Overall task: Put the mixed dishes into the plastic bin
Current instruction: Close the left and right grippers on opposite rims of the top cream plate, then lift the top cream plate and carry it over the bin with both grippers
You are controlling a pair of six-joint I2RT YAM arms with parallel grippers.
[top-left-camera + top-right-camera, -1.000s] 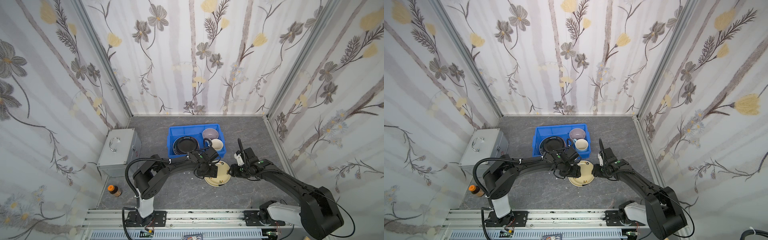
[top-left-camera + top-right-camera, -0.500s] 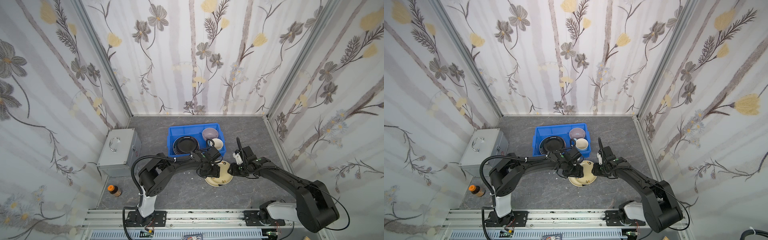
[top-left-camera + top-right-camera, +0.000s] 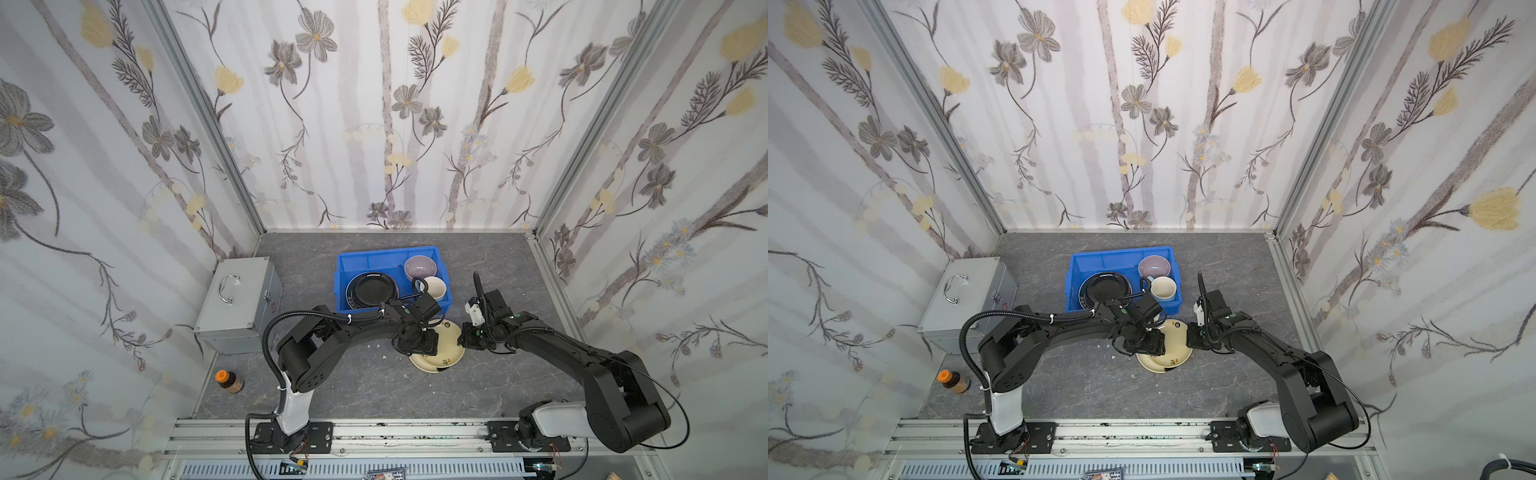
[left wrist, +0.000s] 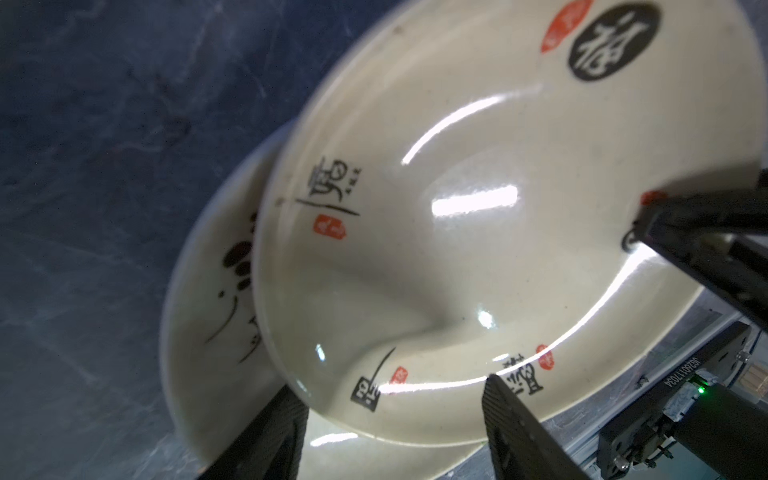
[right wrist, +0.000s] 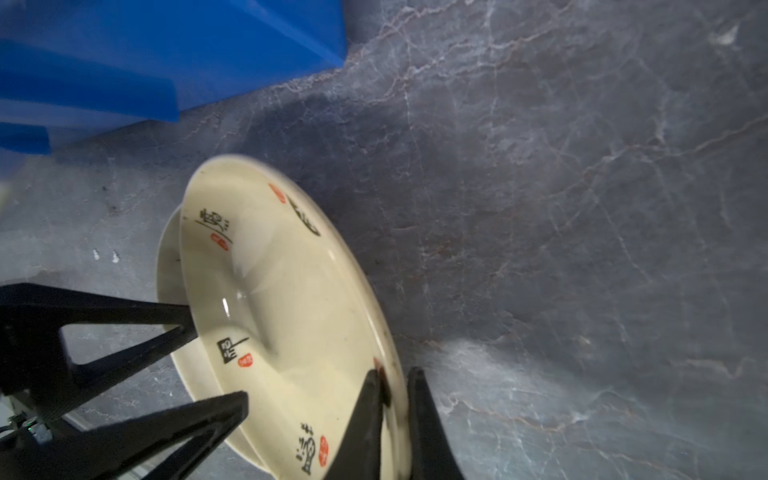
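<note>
Two cream plates with black writing and red seals lie stacked on the table in front of the plastic bin (image 3: 374,255) (image 5: 124,62). My right gripper (image 5: 395,371) (image 3: 459,341) is shut on the rim of the upper cream plate (image 5: 282,291) (image 4: 478,208) (image 3: 448,337), which tilts off the lower cream plate (image 4: 208,316) (image 5: 168,257). At the opposite rim my left gripper (image 4: 388,382) (image 3: 415,345) is open, one finger under the upper plate and one over it. The bin holds a black plate (image 3: 372,288), a lilac bowl (image 3: 419,267) and a mug (image 3: 434,287).
A grey metal case (image 3: 237,299) with a handle stands at the left wall. A small brown bottle (image 3: 227,380) with an orange cap sits near the front left. The two arms meet over the plates, close to the bin's front wall.
My right gripper has closed from half open onto the upper plate's rim. The left arm's elbow has shifted a little; its gripper stays open over the plates.
</note>
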